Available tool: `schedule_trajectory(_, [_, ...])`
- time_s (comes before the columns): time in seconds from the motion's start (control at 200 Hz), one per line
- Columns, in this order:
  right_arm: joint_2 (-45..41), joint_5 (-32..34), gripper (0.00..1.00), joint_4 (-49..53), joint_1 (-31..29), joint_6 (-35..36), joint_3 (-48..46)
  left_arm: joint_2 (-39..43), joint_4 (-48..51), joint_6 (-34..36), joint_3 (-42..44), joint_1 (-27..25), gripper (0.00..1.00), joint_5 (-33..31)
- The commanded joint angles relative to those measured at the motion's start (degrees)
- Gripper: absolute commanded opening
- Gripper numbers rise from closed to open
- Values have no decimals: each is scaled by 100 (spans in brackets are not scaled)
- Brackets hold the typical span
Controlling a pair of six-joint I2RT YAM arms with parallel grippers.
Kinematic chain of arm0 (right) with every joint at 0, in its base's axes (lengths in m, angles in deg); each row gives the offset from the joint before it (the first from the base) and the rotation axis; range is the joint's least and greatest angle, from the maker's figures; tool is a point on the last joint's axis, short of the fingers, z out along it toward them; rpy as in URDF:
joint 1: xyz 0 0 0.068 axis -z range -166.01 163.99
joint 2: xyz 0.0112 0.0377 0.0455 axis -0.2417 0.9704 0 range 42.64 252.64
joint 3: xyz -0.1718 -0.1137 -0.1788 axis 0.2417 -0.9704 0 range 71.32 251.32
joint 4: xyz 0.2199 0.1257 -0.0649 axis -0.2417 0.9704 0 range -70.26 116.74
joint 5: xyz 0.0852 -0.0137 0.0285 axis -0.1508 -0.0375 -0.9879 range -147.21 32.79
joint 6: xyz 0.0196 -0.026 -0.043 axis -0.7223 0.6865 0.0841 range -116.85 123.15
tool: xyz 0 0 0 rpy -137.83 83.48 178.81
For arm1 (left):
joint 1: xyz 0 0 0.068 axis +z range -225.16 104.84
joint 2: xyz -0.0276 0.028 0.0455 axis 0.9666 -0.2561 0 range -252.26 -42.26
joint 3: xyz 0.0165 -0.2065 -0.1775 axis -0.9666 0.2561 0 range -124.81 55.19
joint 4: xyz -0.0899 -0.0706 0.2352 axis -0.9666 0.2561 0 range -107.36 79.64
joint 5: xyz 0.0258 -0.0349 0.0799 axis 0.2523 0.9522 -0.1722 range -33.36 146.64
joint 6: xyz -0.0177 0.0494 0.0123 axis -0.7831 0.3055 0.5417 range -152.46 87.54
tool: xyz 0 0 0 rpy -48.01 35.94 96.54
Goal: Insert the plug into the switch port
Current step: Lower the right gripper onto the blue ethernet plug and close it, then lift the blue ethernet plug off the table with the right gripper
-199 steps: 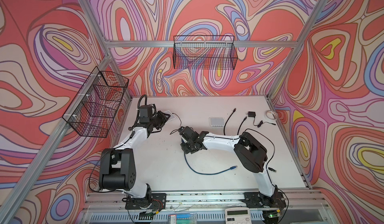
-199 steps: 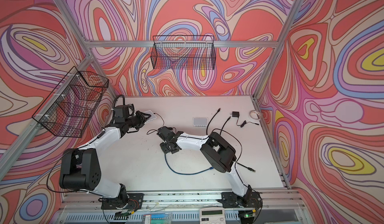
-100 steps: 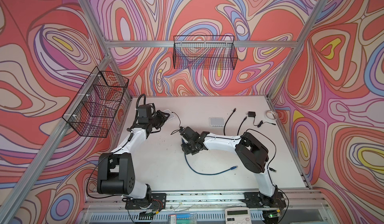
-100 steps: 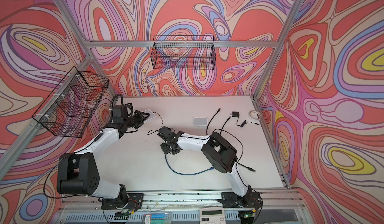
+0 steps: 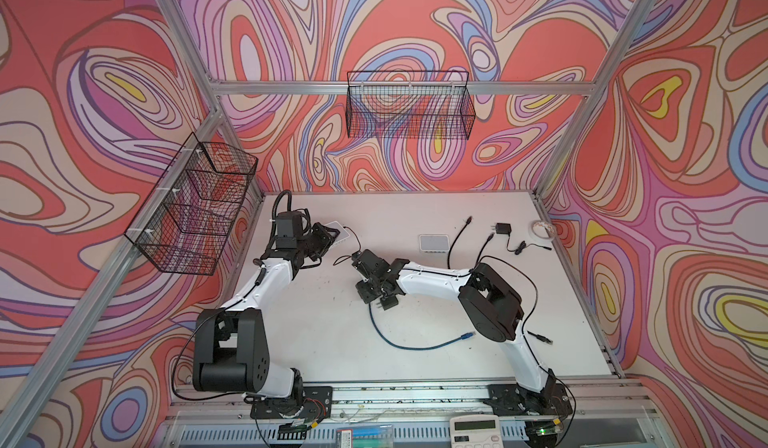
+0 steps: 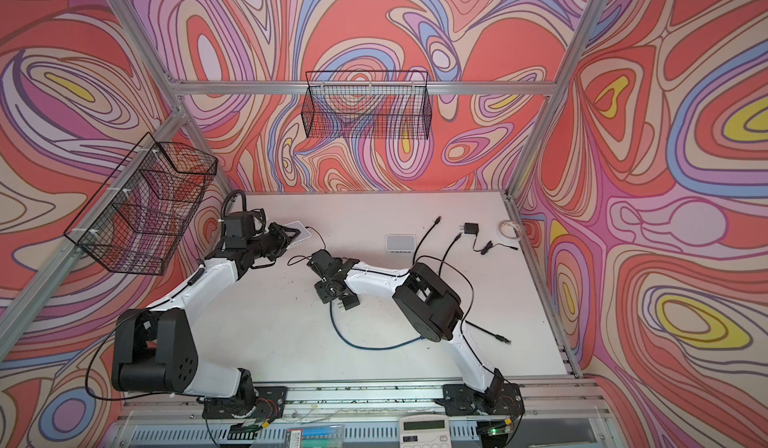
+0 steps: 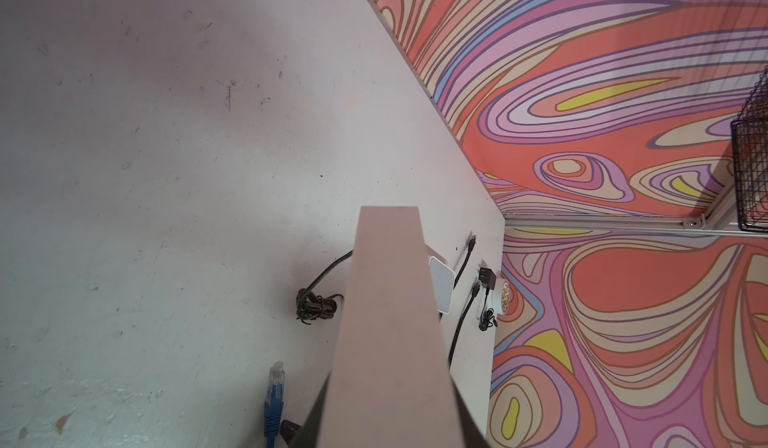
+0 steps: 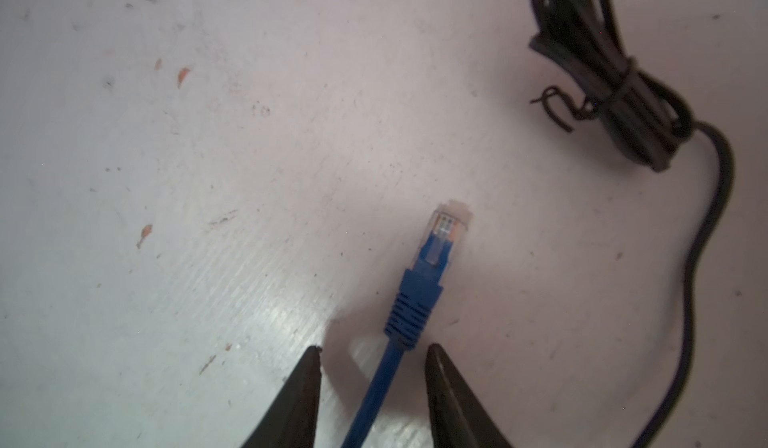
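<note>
L claw clamped shut; R claw jaws apart, aimed down.

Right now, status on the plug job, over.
Left gripper shut on white switch. Right gripper open, straddling blue cable behind plug. Bundled black cord beside, not touching.

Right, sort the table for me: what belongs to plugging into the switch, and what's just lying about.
In the job: white switch in the left gripper; blue cable, between the right gripper's open jaws, and its plug.
Lying about: second white box, power adapter, tape roll, calculator.
</note>
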Motion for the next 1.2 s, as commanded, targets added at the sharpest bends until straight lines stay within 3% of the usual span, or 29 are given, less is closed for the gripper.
schedule_trajectory(0.0, [302, 189, 40, 218, -23, -25, 49, 207, -25, 52, 10, 25, 0, 62])
schedule_trajectory(0.195, [371, 220, 31, 134, 31, -32, -26, 286, 5, 52, 92, 27, 0, 106])
schedule_trajectory(0.496, [216, -235, 0, -305, 174, 443, -293, 553, -16, -14, 390, 25, 0, 171])
schedule_trajectory(0.671, [-187, -998, 0, -961, 209, 1023, -731, 721, -18, -44, 569, 20, 0, 154])
schedule_trajectory(0.871, [-590, -1323, 0, -1043, 215, 1522, -1041, 913, -19, -97, 668, 27, 0, 175])
schedule_trajectory(1.197, [-1090, -1180, 0, -1170, 214, 1535, -2061, 1145, -3, -185, 887, 20, 0, 169])
